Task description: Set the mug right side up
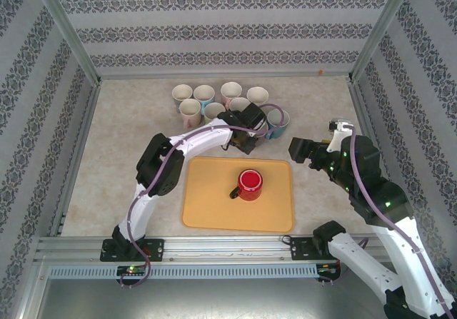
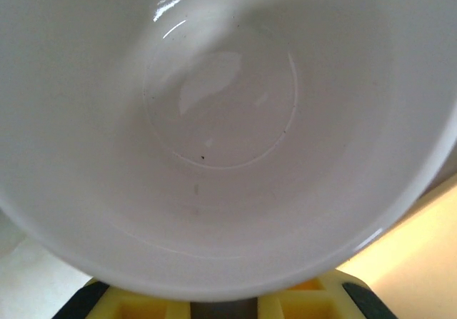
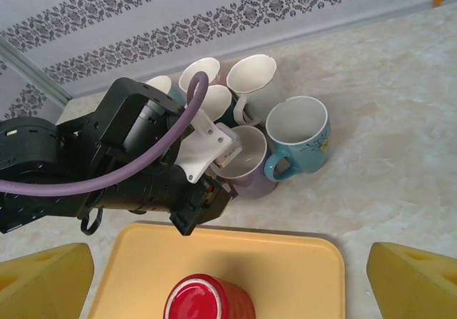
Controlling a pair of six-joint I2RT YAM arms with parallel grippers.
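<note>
While left fingers tight on lavender mug amid other mugs, right fingers agape.

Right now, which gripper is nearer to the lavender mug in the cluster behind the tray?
Left. The left gripper is closed on the lavender mug's rim; the right gripper hangs open off to its right, by the tray's far right corner.

1. We see a beige speckled table.
2. On its near half a yellow tray lies flat.
3. Behind the tray we find a cluster of upright mugs standing close together, with a blue mug at the right end.
</note>
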